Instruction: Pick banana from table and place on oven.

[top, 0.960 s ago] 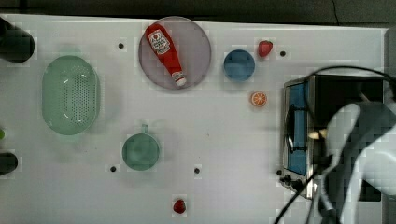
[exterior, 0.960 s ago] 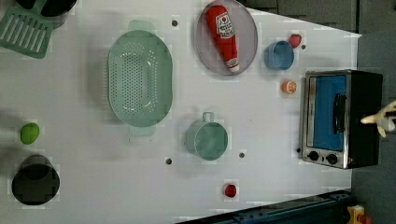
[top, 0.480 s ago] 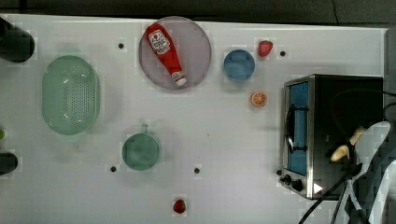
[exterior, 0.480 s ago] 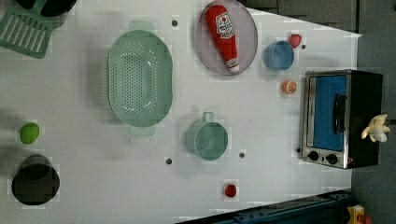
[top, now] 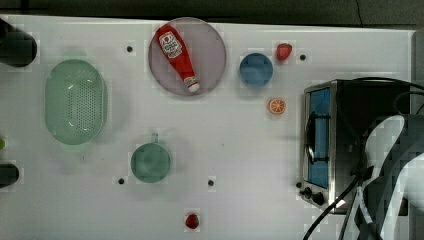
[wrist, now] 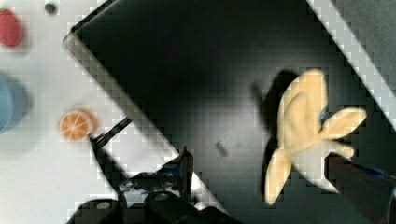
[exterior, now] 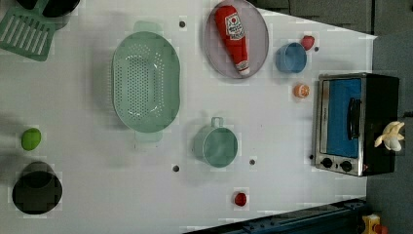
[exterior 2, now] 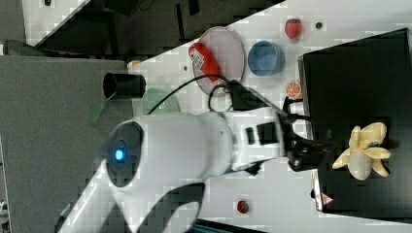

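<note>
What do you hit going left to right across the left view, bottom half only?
Black cup → lime → green cup → red berry → oven → banana, lying on the oven's black top.

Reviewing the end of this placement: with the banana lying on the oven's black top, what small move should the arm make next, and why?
Probably a straight retreat of the gripper up and away from the oven. The banana already rests on the black top, and the fingers stand open with one still right beside the peel, so a sideways pull could nudge it.
</note>
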Robot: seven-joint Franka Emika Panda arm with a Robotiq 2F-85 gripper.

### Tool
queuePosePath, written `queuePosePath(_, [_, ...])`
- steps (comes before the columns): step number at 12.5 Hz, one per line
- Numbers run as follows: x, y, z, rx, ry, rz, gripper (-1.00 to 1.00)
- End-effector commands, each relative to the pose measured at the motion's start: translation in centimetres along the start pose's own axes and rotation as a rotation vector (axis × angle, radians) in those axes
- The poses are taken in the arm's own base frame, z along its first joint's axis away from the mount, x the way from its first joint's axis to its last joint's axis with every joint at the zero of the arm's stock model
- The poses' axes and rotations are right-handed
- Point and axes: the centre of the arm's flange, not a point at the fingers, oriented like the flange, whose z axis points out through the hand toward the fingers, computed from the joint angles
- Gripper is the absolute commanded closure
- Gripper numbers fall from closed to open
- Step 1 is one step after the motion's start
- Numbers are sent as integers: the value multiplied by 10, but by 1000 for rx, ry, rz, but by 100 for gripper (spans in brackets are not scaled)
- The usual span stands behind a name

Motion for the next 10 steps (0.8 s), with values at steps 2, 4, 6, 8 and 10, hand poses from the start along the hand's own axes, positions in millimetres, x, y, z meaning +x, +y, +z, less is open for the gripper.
queuePosePath(2, [-32,-77,-85,80,36,-75,-100])
queuePosePath(4, [-65,-132,-121,119,21,-56,-100])
queuePosePath(6, [-104,-179,-152,120,1,23,-100])
queuePosePath(8, [-150,-211,-176,76,-49,107,-100])
queuePosePath(10, [-188,-234,-195,46,-68,154,-100])
